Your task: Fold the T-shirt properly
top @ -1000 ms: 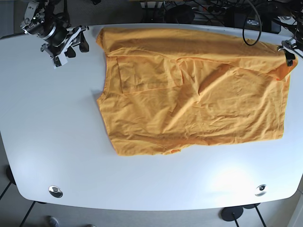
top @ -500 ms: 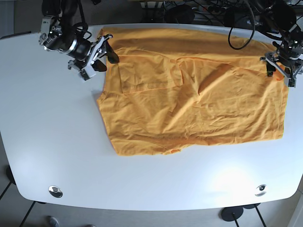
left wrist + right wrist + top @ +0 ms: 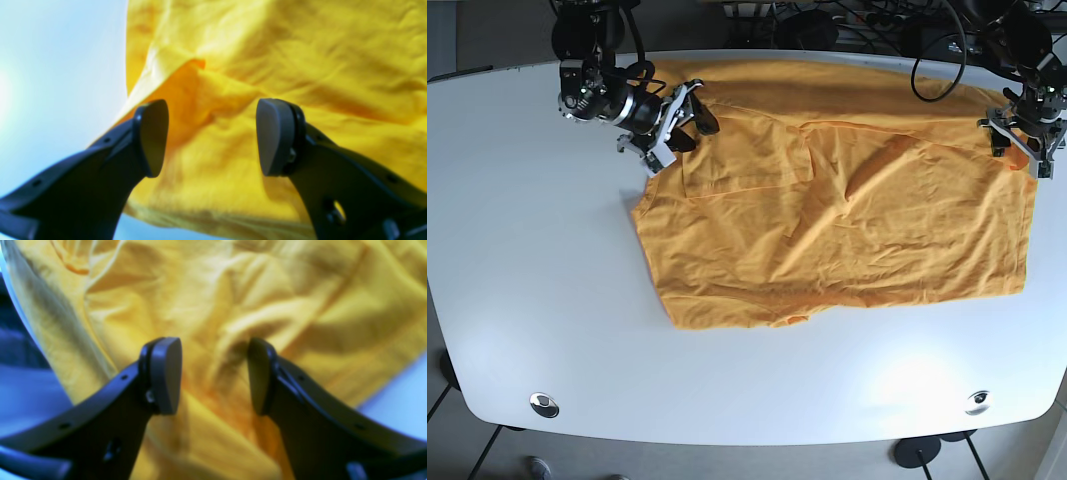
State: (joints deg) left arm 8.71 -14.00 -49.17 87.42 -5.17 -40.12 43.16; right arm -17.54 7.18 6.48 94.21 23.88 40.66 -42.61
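An orange T-shirt [image 3: 837, 195] lies spread and wrinkled across the white desk [image 3: 527, 260], filling its centre and 3 o'clock side. The right gripper [image 3: 682, 125] hangs over the shirt's 10 o'clock corner, jaws spread, while the left gripper [image 3: 1022, 135] sits at the 2 o'clock edge, jaws likewise spread above rumpled fabric.

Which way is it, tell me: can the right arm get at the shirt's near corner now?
Probably yes: the right gripper is open above the T-shirt, nothing between them.
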